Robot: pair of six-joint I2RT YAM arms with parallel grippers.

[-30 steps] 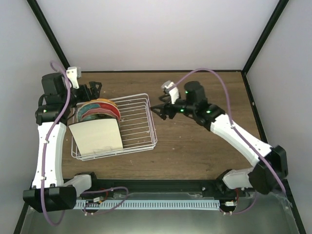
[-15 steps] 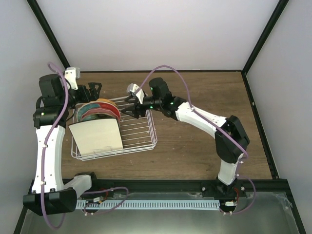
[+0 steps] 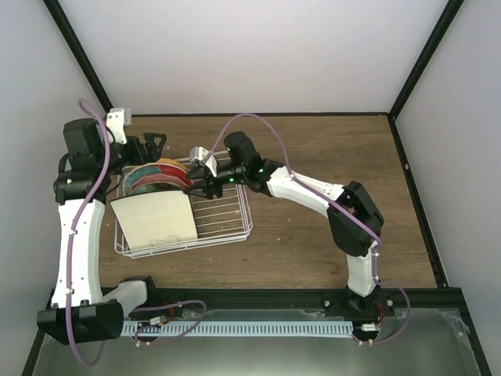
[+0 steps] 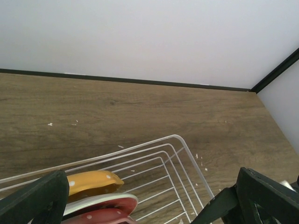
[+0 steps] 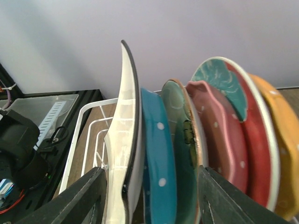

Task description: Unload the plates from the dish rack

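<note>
The white wire dish rack [image 3: 235, 221] holds the plates upright at its left end. The square cream plate [image 3: 154, 218] stands nearest; the round ones [image 3: 160, 174] stand behind it. In the right wrist view they show edge-on: cream [image 5: 124, 140], teal dotted [image 5: 156, 158], mint green [image 5: 180, 121], pink [image 5: 215, 135], red-and-teal floral [image 5: 245, 130], orange [image 5: 280, 140]. My right gripper [image 3: 192, 186] [image 5: 154, 200] is open, its fingers straddling the cream, teal and mint green plates. My left gripper [image 3: 151, 145] [image 4: 145, 205] is open and empty above the rack's far left corner, over the orange plate [image 4: 91, 182].
The right half of the rack [image 4: 177, 154] holds no dishes. Bare wooden table [image 3: 313, 235] lies to the right of the rack and behind it. White walls close the table at the back and on both sides.
My right arm has swung left from beside the rack's right edge, across the rack, to the plates. The left arm has barely moved.
</note>
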